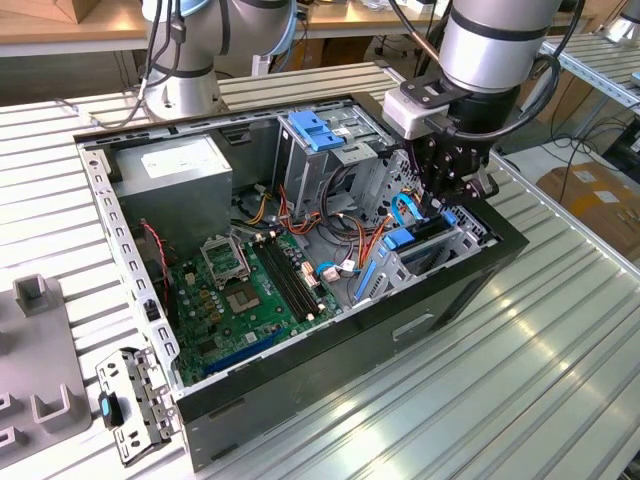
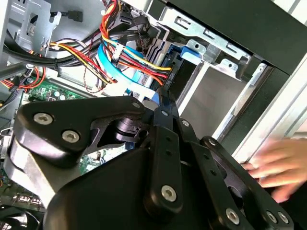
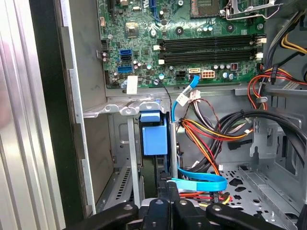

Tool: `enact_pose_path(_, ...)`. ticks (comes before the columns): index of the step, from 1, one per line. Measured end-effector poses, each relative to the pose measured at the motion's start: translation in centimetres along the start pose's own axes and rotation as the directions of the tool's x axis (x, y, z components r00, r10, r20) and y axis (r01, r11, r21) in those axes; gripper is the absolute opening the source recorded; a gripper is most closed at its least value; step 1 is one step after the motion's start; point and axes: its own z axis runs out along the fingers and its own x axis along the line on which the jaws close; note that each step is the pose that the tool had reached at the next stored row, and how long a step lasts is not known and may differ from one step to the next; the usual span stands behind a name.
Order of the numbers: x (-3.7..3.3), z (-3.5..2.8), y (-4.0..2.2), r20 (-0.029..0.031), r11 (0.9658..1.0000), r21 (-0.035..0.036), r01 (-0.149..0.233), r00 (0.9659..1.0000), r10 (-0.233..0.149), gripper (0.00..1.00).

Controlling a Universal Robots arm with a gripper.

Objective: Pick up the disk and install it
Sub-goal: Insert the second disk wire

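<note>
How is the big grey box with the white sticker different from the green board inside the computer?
The grey box is a chunky block standing tall in a corner, while the green board is thin and lies flat on the floor. The grey box has plain metal sides and one white sticker, while the green board is covered in small parts and long black slots. Both sit inside the open black computer case.

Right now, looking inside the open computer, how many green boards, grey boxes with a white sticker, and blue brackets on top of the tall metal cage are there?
Green board: 1
Grey box with white sticker: 1
Blue bracket on the cage: 1
Total: 3
</note>
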Motion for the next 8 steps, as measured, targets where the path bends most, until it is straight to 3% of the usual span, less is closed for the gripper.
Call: enact_pose_path(8,0.0,0.0,-0.01,0.0,1.0,0.0,0.0,1.0,0.0,0.11)
